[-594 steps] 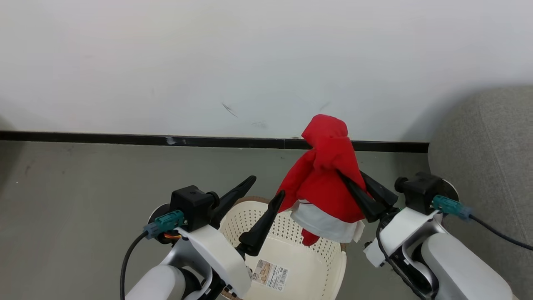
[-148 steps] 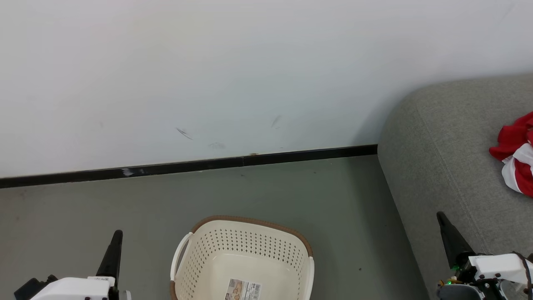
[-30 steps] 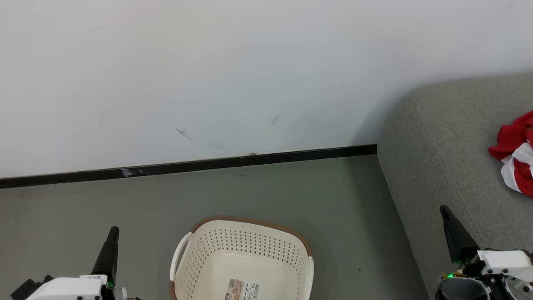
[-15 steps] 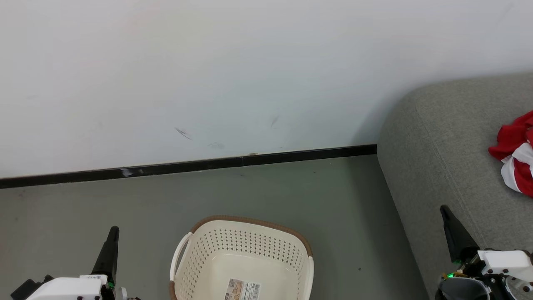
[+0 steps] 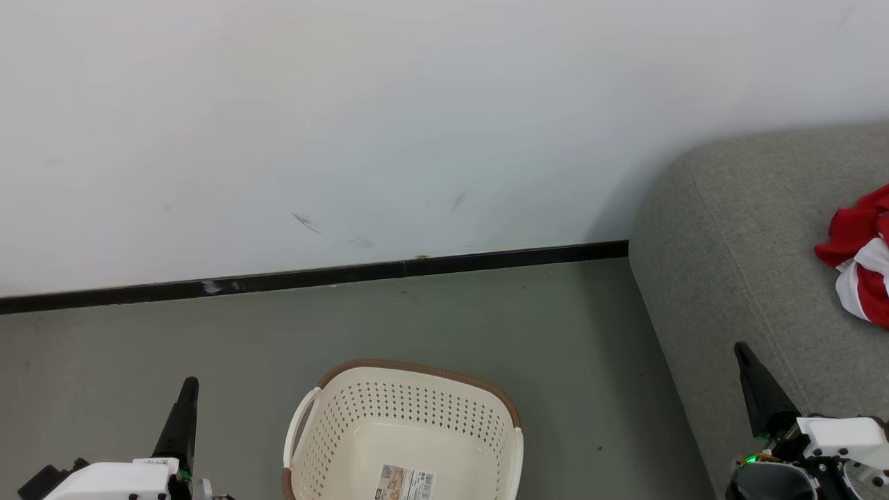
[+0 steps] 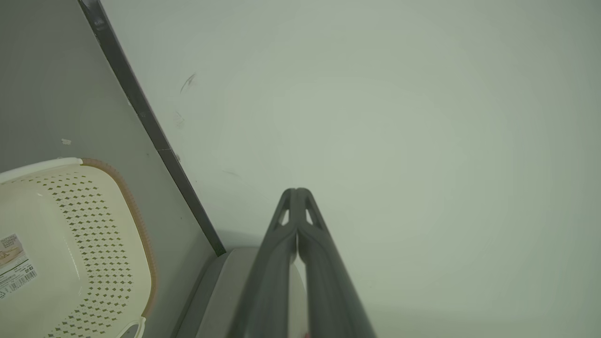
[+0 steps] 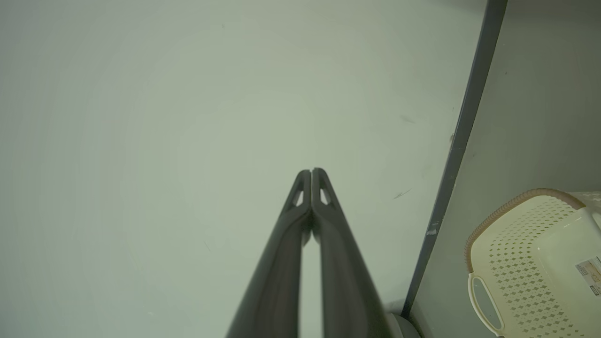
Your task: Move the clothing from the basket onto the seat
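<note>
The red and white clothes (image 5: 861, 258) lie in a crumpled heap on the grey sofa (image 5: 729, 243), at the right edge of the head view and partly cut off by it. The basket (image 5: 417, 368) sits on the floor (image 5: 208, 333) at the bottom centre with its mouth facing up. What shows of its inside holds only a printed label (image 5: 407, 481); its near part runs off the bottom edge. The right claw (image 5: 746, 361) stands at the lower right against the sofa's front. The heap lies up and to the right of it, well apart, so the right arm is clearly the nearer one to the clothes. The left claw (image 5: 186, 396) stands at the lower left, just beside the basket's white handle and far from the sofa. Each wrist view shows its claw pressed together with nothing between the fingers, the left claw (image 6: 296, 193) and the right claw (image 7: 311, 172) both pointing at the bare wall (image 5: 347, 104). The basket rim (image 6: 136, 220) sits at the left of one view and at the lower right (image 7: 512, 202) of the other. The heap's visible part runs roughly top to bottom along the frame edge, but it is too bunched to give a true long axis or heading. The basket's long side runs left to right across the frame. As I judge it, the moving looks finished.
</note>
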Robot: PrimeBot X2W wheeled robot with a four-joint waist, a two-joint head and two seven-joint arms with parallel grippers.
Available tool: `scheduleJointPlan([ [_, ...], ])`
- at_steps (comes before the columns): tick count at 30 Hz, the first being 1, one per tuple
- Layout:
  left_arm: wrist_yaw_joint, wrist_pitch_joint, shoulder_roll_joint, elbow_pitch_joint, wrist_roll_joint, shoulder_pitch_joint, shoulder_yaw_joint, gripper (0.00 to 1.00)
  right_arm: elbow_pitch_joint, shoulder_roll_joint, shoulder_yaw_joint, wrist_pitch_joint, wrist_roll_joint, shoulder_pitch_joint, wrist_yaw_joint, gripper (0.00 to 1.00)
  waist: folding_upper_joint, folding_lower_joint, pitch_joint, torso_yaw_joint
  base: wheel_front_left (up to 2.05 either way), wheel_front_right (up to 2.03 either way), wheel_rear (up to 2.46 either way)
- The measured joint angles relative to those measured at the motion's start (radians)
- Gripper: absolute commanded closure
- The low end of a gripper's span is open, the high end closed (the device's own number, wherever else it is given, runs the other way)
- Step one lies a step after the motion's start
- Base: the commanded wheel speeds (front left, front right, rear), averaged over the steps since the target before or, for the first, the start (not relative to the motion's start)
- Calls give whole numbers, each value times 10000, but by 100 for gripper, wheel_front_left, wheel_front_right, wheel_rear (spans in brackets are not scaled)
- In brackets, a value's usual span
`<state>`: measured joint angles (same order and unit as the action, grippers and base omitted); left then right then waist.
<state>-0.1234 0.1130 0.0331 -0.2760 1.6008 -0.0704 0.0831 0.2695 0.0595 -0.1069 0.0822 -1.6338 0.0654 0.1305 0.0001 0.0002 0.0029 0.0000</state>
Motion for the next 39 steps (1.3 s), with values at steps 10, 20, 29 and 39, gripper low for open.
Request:
scheduleJointPlan([
  [10, 0, 0, 0, 2, 0, 0, 0, 100, 0, -2, -4, 0, 0, 0, 2, 100, 0, 0, 0, 0, 0, 0, 0],
  [20, 0, 0, 0, 2, 0, 0, 0, 100, 0, -4, -8, 0, 0, 0, 2, 100, 0, -1, 0, 0, 0, 0, 0],
  [29, 0, -2, 0, 2, 2, 0, 0, 100, 0, -4, -10, 0, 0, 1, 0, 100, 0, 0, 0, 0, 0, 0, 0],
  [39, -12, -2, 0, 4, 2, 0, 0, 100, 0, -6, -15, 2, 0, 1, 0, 100, 0, 0, 0, 0, 0, 0, 0],
])
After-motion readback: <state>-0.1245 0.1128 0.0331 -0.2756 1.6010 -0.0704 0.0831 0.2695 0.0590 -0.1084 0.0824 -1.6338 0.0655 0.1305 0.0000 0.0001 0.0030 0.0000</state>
